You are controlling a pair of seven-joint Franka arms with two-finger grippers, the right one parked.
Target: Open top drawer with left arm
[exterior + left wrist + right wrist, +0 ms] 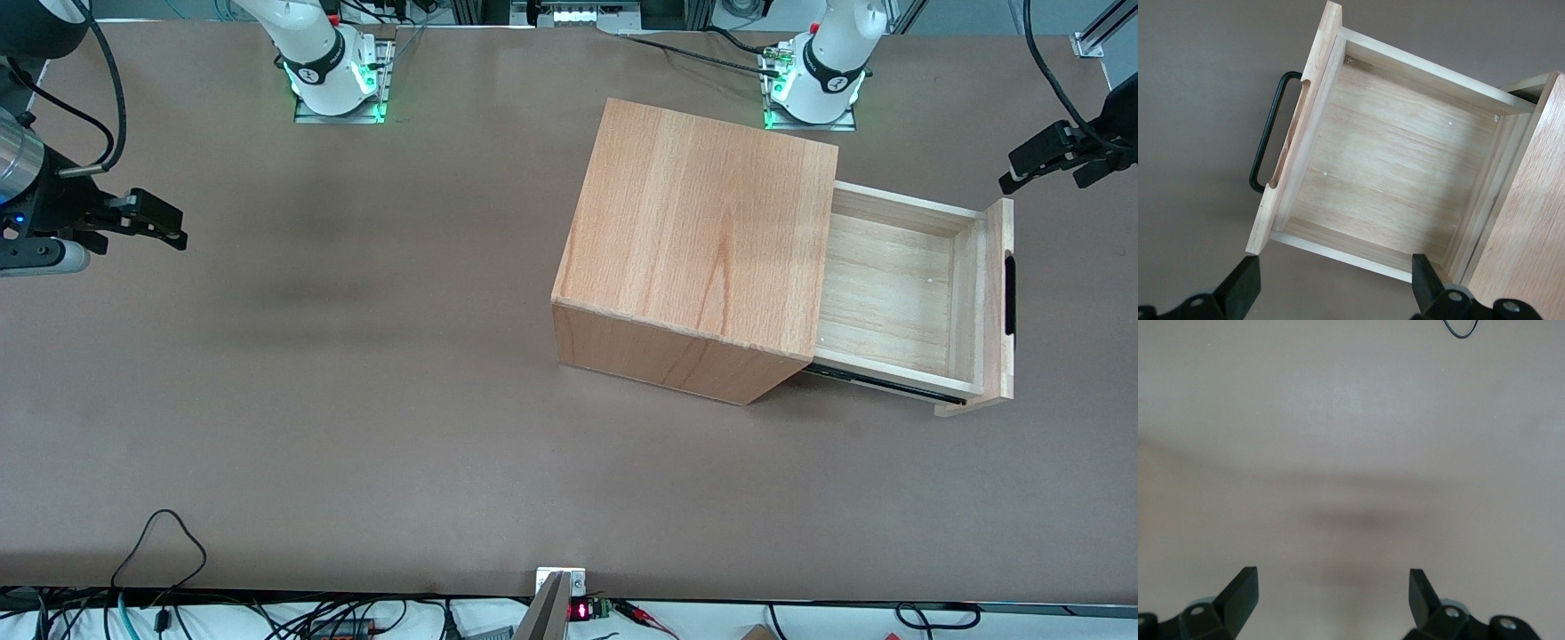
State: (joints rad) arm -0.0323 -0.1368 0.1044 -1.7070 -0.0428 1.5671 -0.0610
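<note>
Top drawer (898, 293) sits at right-centre of the front frame, pulled well out of the cabinet (702, 240) toward the working arm's end of the table (356, 400); pale plank floor fully exposed, nothing inside. Front panel stands taller than the tray walls and carries a long black bar handle (1009, 295), seen in the wrist view as a thin loop (1269, 133) standing off the panel face. Looks like rigid light wood on a side rail, so it should slide stiffly in one line, not flex; probably light, and the cabinet could shift if yanked. Best hold is the bar's middle, pinched across it, pull straight along the rail. Judged from how far out it is, the opening looks essentially done. Left arm's end effector (1058, 156) is at the upper right of the front frame, above and clear of the drawer, touching nothing; fingers (1241, 287) spread wide apart, released, nothing between them, looking down on the drawer.
</note>
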